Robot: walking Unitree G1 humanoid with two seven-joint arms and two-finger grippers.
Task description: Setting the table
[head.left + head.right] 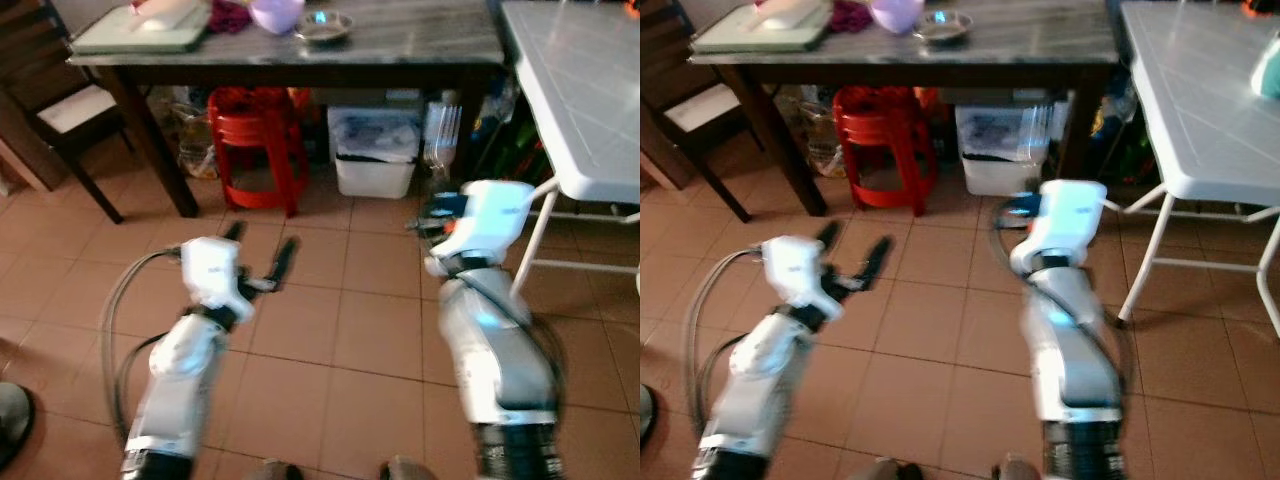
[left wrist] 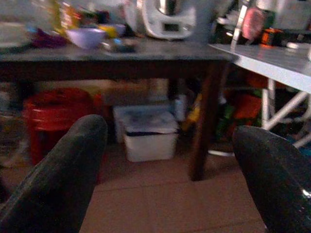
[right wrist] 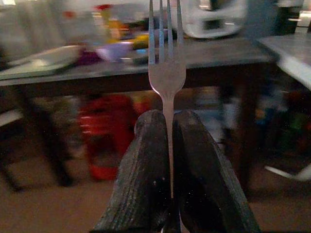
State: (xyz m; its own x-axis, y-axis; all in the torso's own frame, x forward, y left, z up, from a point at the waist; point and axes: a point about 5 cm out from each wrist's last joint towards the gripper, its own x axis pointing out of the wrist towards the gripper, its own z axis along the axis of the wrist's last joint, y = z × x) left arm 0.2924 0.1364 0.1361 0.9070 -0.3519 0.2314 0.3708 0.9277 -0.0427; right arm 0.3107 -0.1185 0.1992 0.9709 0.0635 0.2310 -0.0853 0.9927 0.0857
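Ahead, dark table [image 1: 400, 45], tiled floor [image 1: 350, 330].

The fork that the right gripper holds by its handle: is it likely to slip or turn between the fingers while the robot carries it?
The fork looks like thin polished metal, so it is probably stiff and light. The right gripper pinches only its narrow handle, with the head standing well beyond the fingers, so it may pivot if bumped. The smooth handle could also slide, although the ridged finger surfaces likely help.

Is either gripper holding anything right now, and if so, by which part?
The right gripper is shut on a fork, pinching its handle just below the head, tines pointing away. The left gripper is open and holds nothing.
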